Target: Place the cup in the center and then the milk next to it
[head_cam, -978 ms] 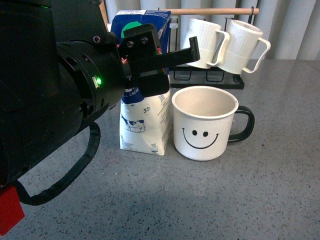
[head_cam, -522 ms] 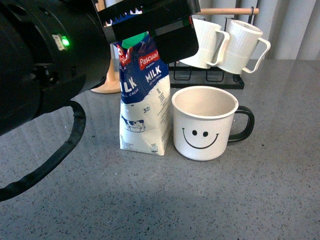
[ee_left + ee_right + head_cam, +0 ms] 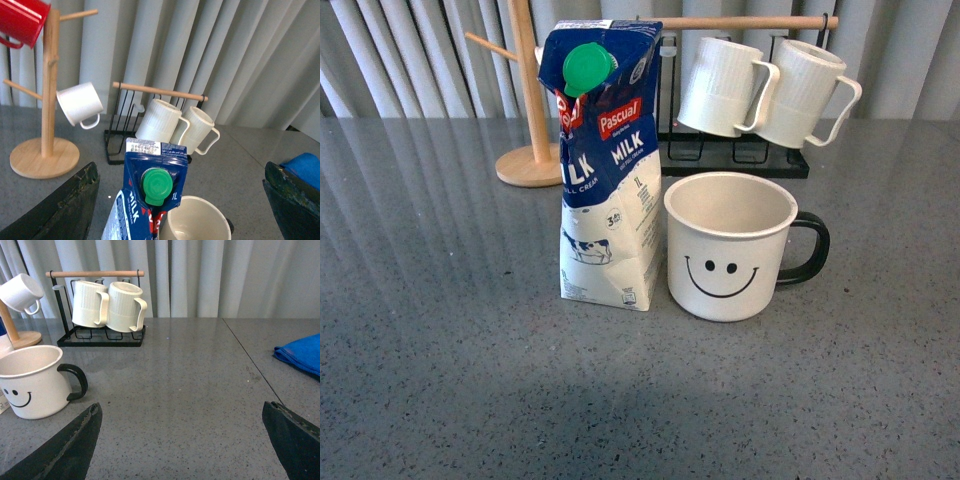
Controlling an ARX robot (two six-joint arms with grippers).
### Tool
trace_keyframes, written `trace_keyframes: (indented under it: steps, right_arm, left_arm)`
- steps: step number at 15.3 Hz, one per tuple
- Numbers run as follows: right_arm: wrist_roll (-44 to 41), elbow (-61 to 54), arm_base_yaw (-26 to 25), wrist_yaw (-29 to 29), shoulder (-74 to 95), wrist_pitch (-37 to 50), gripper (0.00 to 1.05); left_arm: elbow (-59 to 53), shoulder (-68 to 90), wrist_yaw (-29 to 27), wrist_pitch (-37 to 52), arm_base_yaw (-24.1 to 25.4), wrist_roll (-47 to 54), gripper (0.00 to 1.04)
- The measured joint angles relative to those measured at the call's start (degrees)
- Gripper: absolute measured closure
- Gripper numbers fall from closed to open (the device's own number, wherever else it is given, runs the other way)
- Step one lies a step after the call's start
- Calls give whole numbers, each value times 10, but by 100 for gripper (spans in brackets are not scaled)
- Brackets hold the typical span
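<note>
Milk [image 3: 605, 165] upright on counter [image 3: 440, 380], touching cup [image 3: 730, 245]; left end effector [image 3: 180, 200] and right end effector [image 3: 182, 440] both spread wide, empty

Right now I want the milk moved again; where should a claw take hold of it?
Grip the milk around its flat-sided upper body, below the green cap, coming from the left. The cup stands close on its right, leaving no room there.
</note>
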Motion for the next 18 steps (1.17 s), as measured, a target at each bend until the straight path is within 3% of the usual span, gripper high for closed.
trace_keyframes:
  steps: [1, 3, 5, 9, 11, 16, 17, 18]
  right_arm:
    - [0, 0, 0, 0, 0, 0, 7]
    - [0, 0, 0, 0, 0, 0, 7]
    - [0, 0, 0, 0, 0, 0, 7]
    - [0, 0, 0, 0, 0, 0, 7]
    - [0, 0, 0, 0, 0, 0, 7]
    - [0, 0, 0, 0, 0, 0, 7]
    - [0, 0, 0, 0, 0, 0, 7]
    - [0, 0, 0, 0, 0, 0, 7]
  left_arm:
    - [0, -16, 10, -8, 7, 11, 7]
    - [-10, -63, -116, -96, 12, 83, 23]
    - [-66, -112, -157, -94, 51, 116, 39]
    - [-159, -193, -96, -83, 118, 140, 79]
    - [-201, -240, -61, -87, 155, 139, 104]
    - [-257, -328, -8, -122, 209, 140, 104]
    - [-269, -356, 38, -137, 246, 141, 104]
    - [-276, -375, 49, -148, 276, 140, 104]
